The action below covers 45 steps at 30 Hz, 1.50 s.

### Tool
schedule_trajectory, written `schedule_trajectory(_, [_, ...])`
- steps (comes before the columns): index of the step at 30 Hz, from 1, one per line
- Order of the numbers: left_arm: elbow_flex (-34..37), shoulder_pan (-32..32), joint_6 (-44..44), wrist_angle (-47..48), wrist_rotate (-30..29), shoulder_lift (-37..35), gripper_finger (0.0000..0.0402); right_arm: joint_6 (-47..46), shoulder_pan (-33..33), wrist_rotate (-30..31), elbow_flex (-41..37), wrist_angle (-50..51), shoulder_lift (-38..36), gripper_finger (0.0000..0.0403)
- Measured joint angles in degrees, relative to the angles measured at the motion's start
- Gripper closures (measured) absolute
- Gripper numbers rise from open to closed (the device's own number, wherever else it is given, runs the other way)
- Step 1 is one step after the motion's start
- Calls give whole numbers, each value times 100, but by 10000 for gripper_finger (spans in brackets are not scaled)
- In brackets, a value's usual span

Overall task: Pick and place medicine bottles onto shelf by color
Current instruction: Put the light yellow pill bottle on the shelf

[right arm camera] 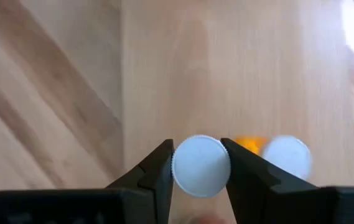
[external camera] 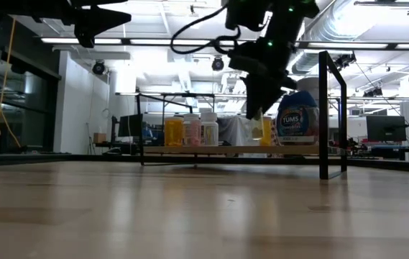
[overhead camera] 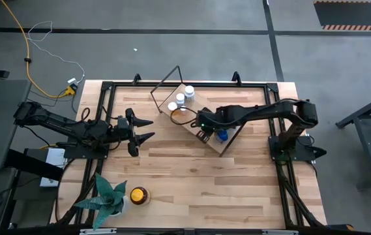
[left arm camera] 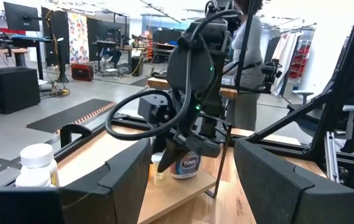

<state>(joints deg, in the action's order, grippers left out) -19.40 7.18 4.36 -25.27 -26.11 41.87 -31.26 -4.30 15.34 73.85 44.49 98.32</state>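
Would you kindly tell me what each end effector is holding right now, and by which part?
The right end effector grips a bottle by its white cap, over the shelf; the left end effector holds nothing.

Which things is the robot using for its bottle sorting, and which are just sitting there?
For the job:
shelf
white-capped bottle in the right gripper
blue bottle
white bottles
amber bottle

Just sitting there:
green plant
yellow cable

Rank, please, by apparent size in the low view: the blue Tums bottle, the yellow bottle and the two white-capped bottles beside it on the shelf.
1. Blue Tums bottle, clearly largest, though possibly nearer the camera.
2. Two white-capped bottles and the yellow bottle: too alike to rank.
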Motion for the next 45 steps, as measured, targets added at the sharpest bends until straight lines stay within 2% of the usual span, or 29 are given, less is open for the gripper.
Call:
schedule_trajectory(7, [0, 0, 0, -3, 0, 0, 181, -83, 182, 356, -256, -208, -50, 290])
schedule_trajectory(39, [0, 0, 0, 21, 0, 1, 181, -333, 180, 450, -265, -272, 44, 289])
schedule_trajectory(45, [0, -2, 0, 21, -2, 1, 181, -337, 180, 465, -265, -244, 44, 252])
